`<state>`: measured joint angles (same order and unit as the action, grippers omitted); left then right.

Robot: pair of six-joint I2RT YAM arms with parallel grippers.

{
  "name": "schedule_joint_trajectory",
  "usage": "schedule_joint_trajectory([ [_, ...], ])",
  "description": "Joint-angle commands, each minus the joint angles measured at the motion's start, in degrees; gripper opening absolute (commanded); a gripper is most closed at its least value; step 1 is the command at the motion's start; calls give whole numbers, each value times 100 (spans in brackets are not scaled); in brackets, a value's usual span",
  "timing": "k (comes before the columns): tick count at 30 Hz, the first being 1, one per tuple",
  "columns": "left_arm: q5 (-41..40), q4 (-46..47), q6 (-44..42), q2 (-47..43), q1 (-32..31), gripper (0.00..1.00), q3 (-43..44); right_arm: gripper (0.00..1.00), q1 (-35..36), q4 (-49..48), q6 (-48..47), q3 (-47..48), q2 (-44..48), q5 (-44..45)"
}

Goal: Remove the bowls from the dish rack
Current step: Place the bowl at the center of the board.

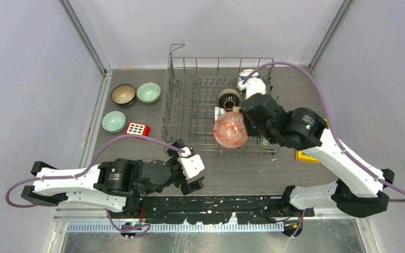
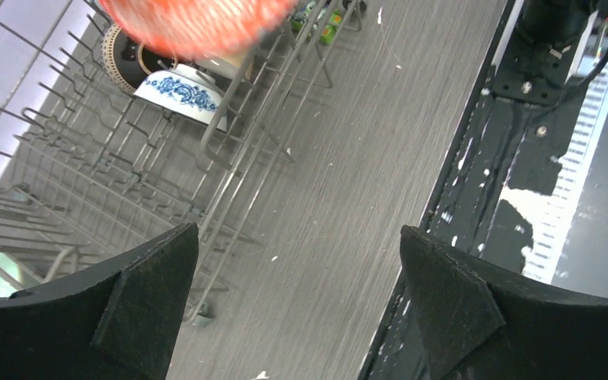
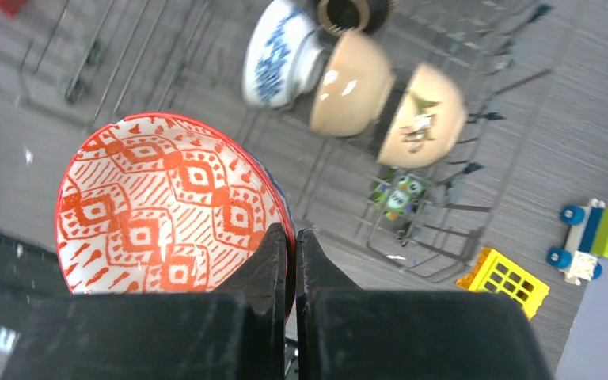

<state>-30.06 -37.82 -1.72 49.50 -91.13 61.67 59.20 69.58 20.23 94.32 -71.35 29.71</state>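
My right gripper [image 1: 244,119] [image 3: 293,237] is shut on the rim of a red patterned bowl [image 1: 230,130] [image 3: 166,206] and holds it above the near right part of the grey wire dish rack [image 1: 190,95]. In the rack stand a dark brown bowl [image 1: 228,98], a blue-and-white bowl [image 3: 273,55] and two cream bowls [image 3: 352,83]. Two pale green bowls [image 1: 148,93] and a brown one [image 1: 123,95] sit on the table left of the rack. My left gripper [image 1: 190,169] [image 2: 299,261] is open and empty over bare table in front of the rack.
A red-and-white toy block [image 1: 137,128] lies left of the rack. A yellow block [image 3: 505,279] and a green-and-blue toy car [image 3: 594,237] lie to the right. An owl figure [image 3: 398,195] sits inside the rack. A blue-and-white bowl [image 1: 248,75] is at the rack's far right.
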Motion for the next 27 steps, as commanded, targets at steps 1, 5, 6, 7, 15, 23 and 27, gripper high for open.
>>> schedule_joint_trajectory([
  [1, -269, 1236, 497, -219, -20, 100, -305, 1, -717, -413, -1, 511, 467, 662],
  [5, -448, 1406, 802, -68, -19, 100, -388, 1, -1584, -589, 30, 706, 631, 1064],
  [6, -521, 1417, 875, -17, -24, 100, -410, 1, -1871, -644, 44, 709, 667, 1103],
  [7, -643, 1443, 947, 35, -19, 100, -429, 1, -2176, -703, 101, 708, 703, 1092],
  [15, -1545, 1606, 1646, 130, -19, 100, -839, 1, -4198, -1525, 1143, 270, 616, 517],
  [23, -2210, 1038, 3068, -304, -21, 100, -1288, 1, -5825, -2861, 2247, -524, 237, 537],
  [27, -2343, 933, 3460, -439, -20, 100, -1418, 1, -6572, -3466, 2718, -642, -398, 314],
])
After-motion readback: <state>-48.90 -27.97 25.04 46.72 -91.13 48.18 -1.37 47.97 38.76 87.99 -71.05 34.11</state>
